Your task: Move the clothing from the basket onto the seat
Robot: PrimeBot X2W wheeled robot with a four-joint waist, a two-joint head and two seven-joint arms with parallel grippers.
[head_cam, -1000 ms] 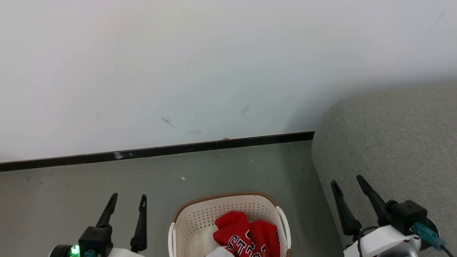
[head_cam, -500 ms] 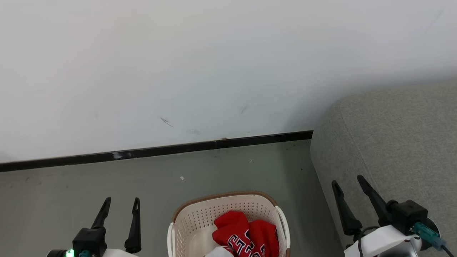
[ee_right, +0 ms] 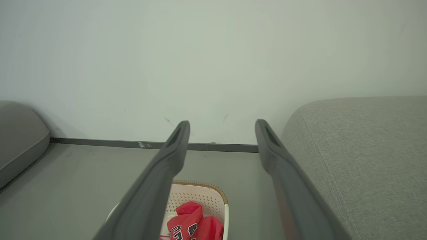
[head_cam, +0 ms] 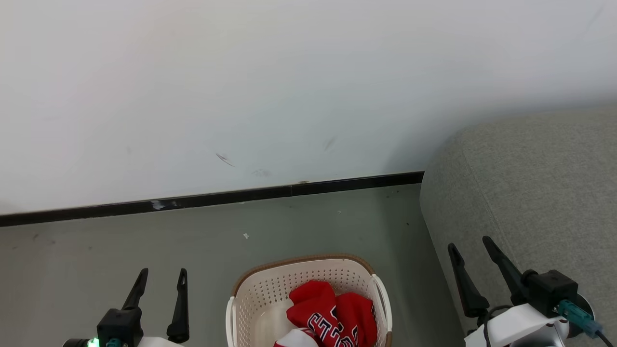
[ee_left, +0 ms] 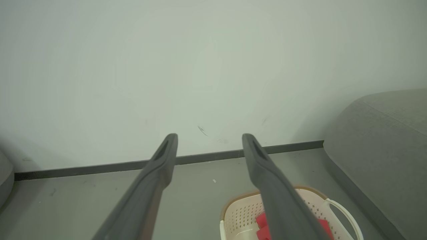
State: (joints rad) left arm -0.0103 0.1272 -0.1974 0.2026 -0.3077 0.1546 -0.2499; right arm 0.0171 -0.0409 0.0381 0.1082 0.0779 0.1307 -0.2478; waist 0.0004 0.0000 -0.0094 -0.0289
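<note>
clothing (head_cam: 332,313): red heap crumpled inside the basket (head_cam: 260,294), low in my head view and partly cut off by the frame edge.
left gripper (head_cam: 163,272): fingers (head_cam: 181,303) spread apart, nothing between them; it hovers over the floor (head_cam: 144,241), left of the basket.
right gripper (head_cam: 468,242): released too, empty, in front of the seat (head_cam: 530,183).
handling: looks soft, light and floppy to me. It will sag and trail, and could snag on the rim.
where I'd grab: the raised fold on top of the heap, pinching deep enough to catch more than one layer.
edges: the brown basket rim and side handle are close around the heap, so I'd come in from above.
room: narrow strip of floor between basket and seat. Wide open floor to the left, and the wall (head_cam: 289,72) is well behind.
drop zone: the seat top looks broad and bare where I can see it.
</note>
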